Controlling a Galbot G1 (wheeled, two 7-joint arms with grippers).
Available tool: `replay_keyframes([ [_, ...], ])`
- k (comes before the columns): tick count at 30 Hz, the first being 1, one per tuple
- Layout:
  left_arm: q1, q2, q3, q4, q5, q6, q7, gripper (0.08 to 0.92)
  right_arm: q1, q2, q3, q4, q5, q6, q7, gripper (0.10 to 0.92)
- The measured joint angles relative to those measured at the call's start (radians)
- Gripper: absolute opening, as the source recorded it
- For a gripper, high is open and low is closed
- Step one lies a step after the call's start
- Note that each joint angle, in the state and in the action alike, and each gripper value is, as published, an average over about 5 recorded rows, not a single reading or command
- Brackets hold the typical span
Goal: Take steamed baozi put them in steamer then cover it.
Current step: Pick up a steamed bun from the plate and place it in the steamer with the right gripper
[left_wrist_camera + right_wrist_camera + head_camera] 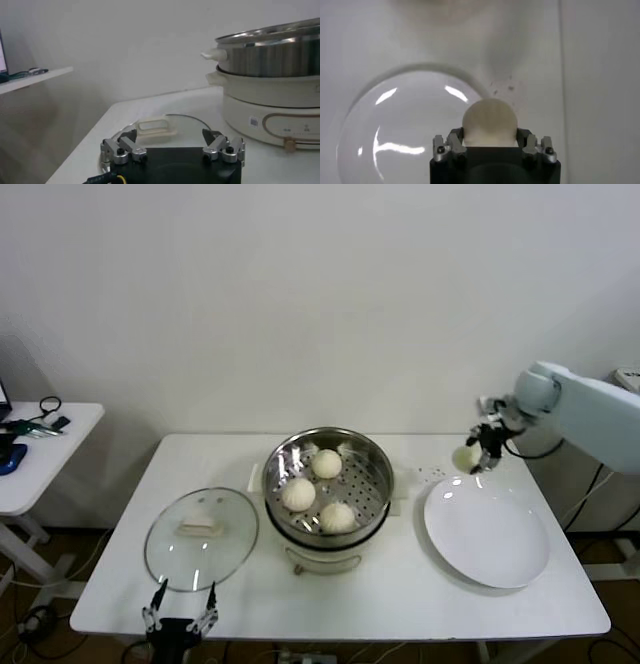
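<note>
Baozi, four small round cream-white dough buns in all, are split between two places, and we take the items by size.

We note first the white rectangular table (400, 594), which bears everything at one reach for both arms. On it the round shiny stainless-steel steamer (372, 456) sits on its cream-white electric pot base (270, 117) near the middle, open at the top, which we judge is why loading can proceed. The flat round white plate (487, 536) lies to the robot's right of the steamer, bare, evidently the source dish. The round clear glass cover (201, 537) with its cream-white oblong handle (156, 126) lies flat on the table to the robot's left of the steamer, handle up, parked where it will not obstruct loading yet can be taken from above.

Three of the steamed baozi (326, 463) rest on the perforated floor of the steamer, apart from one another. The fourth baozi (490, 121) is clamped between the jaws of the right gripper (487, 446), lifted above the plate's far rim, well clear of the steamer.

The left gripper (172, 150) hovers low at the near table edge, just beside the cover, jaws spread wide and holding nothing; we judge it is positioned for the lid once the last bun is in.
</note>
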Motion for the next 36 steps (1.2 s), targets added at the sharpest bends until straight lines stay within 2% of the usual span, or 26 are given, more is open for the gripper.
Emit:
replay_keyframes([
  [11,-0.001,0.016,0.023,-0.012,0.007,-0.001,-0.001,0.823,0.259,0.158,-0.223,0.124,0.32,-0.074,0.064,0.679],
  [18,-0.011,0.03,0.036,-0.006,0.011,0.0,0.005,0.823,0.338,0.247,-0.31,0.21,0.464,-0.121,0.125,0.679],
  [26,-0.028,0.036,0.04,-0.005,0.009,0.005,0.011,0.823,0.344,0.334,-0.371,0.266,0.541,-0.165,0.188,0.68],
  [36,-0.042,0.037,0.035,0.008,0.003,0.007,0.011,0.823,0.288,0.396,-0.408,0.276,0.548,-0.189,0.223,0.687],
])
